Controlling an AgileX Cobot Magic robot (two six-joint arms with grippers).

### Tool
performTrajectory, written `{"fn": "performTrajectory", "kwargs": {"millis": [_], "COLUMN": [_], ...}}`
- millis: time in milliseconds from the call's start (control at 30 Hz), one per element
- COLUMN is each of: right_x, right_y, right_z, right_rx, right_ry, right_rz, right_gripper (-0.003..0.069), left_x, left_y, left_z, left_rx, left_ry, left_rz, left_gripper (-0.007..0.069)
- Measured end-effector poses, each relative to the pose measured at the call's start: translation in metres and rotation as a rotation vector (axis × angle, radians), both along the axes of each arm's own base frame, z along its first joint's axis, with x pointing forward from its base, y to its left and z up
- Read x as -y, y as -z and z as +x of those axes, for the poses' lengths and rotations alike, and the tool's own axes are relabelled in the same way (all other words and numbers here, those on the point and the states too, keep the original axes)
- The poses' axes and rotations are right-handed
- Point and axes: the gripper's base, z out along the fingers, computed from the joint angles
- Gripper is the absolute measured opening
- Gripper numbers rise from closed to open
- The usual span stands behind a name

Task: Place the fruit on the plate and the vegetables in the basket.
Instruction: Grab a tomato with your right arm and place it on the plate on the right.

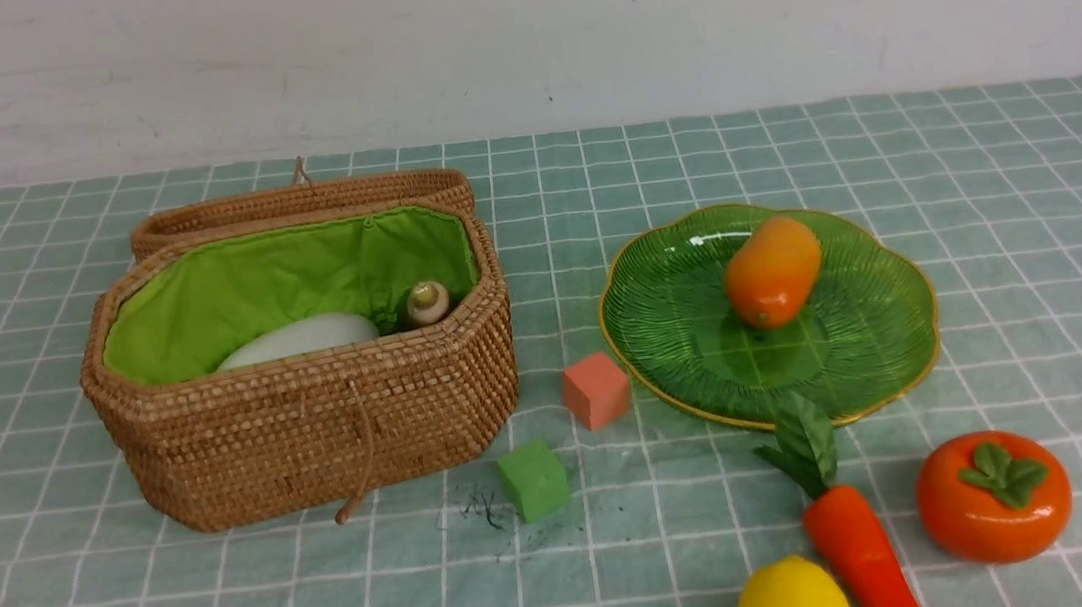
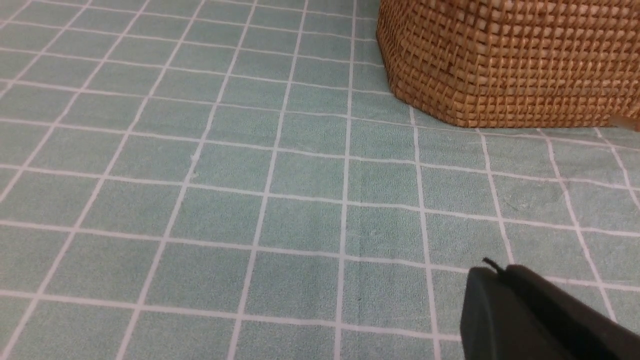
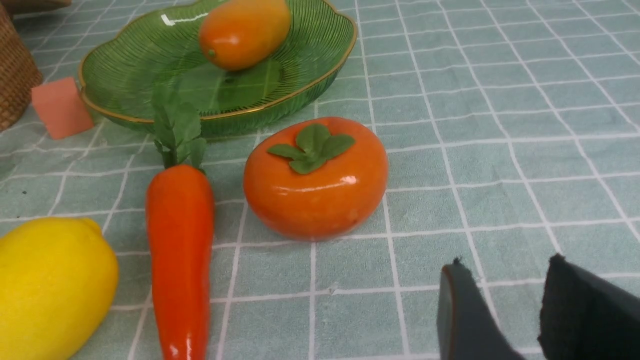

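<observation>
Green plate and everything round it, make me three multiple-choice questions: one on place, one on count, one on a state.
1. Where is the mango?
A) in the basket
B) on the plate
C) on the cloth

2. How many small cubes are there?
A) two
B) three
C) four

3. How does the right gripper stand?
A) shut on the lemon
B) shut on the carrot
C) open and empty

Answers:
1 B: it rests inside the plate's rim.
2 A: one pink, one green.
3 C: its fingers stand apart with only cloth seen between them.
</observation>
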Motion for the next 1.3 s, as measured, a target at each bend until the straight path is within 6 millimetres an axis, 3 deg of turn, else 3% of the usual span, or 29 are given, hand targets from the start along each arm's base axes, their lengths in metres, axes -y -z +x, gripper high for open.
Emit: {"fn": "performTrajectory", "kwargs": {"millis": [267,467,633,900,1000,1133,1233,1300], "right_x": [-0.001,0.001,0.004,0.007,0.006,0.002,-0.002,-0.004], "right_y": [-0.001,-0.020,-0.032,-0.042,-0.056,-0.097,-0.134,-0.142], "right_z": [0.001,0.005,0.004,0.003,0.000,-0.009,-0.004,0.003], "right_rx": [0.035,0.248,0.372,0.491,0.511,0.494,0.381,0.294], "right_ry": [0.007,0.043,0.086,0.102,0.089,0.042,0.021,0.022], "right_rz": [0.057,0.179,0.417,0.484,0.497,0.499,0.460,0.437], "right_gripper": [0.0241,0.0241,0.0241,0.0241,0.0241,0.0241,0.0241,0.0241], "left_x": [0.000,0.000,0.000,0.000,0.000,0.000,0.000,0.000], "left_y": [0.000,0.000,0.000,0.000,0.000,0.000,0.000,0.000], "left_z": [0.000,0.000,0.000,0.000,0.000,0.000,0.000,0.000], "left_rx": [0.000,0.000,-0.001,0.000,0.000,0.000,0.000,0.000], "left_ry": [0.000,0.000,0.000,0.000,0.000,0.000,0.000,0.000], "left_rz": [0.001,0.001,0.001,0.002,0.002,0.002,0.002,0.002], "left_gripper": [0.0015,0.0020,0.0026,0.0034,0.0038,0.0039,0.0043,0.0043]}}
